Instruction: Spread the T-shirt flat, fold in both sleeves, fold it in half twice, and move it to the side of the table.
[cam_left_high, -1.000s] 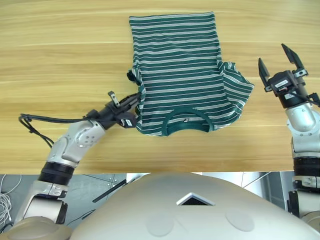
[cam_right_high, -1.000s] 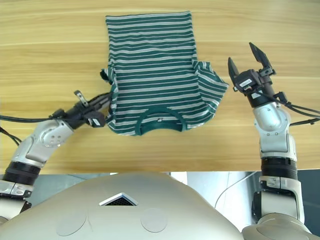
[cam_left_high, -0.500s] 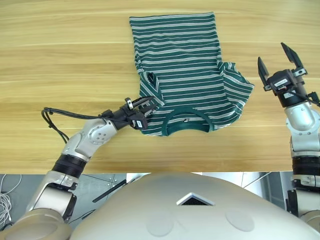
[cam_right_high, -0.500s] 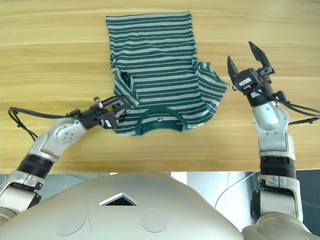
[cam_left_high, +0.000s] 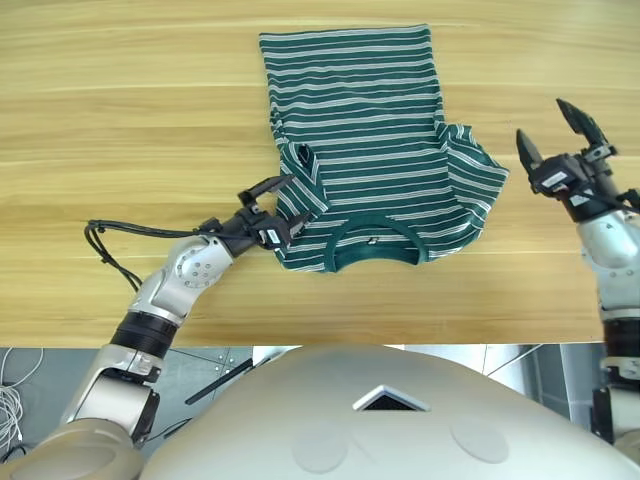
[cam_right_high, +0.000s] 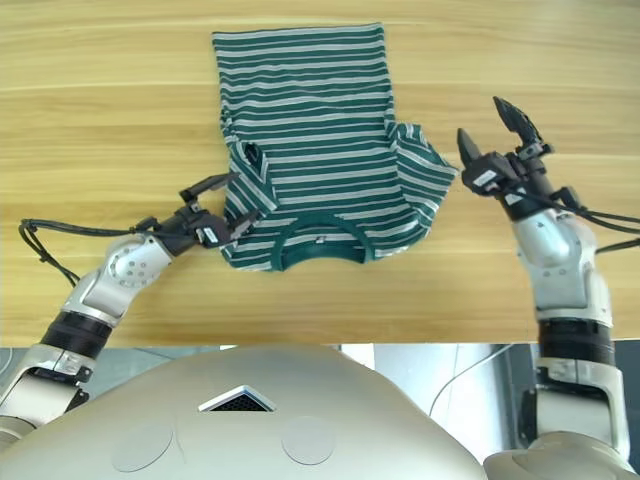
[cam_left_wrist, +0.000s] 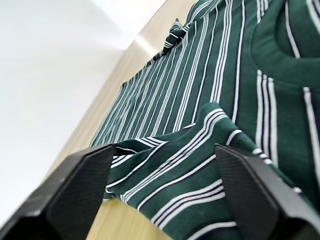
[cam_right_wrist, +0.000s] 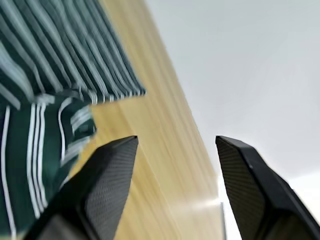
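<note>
Flanking one T-shirt (cam_left_high: 355, 110), two grippers (cam_left_high: 297, 197) (cam_left_high: 540, 118)

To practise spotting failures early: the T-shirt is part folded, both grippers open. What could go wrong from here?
1. The left gripper is open right beside the folded-in left sleeve; pulling back could snag the cloth and undo that fold.
2. The right sleeve lies rumpled beside the open right gripper; folding it as is may give a crooked fold.

no legible text, numbers or signs, T-shirt (cam_left_high: 360, 130) neck tag (cam_left_high: 373, 239) too small to read
</note>
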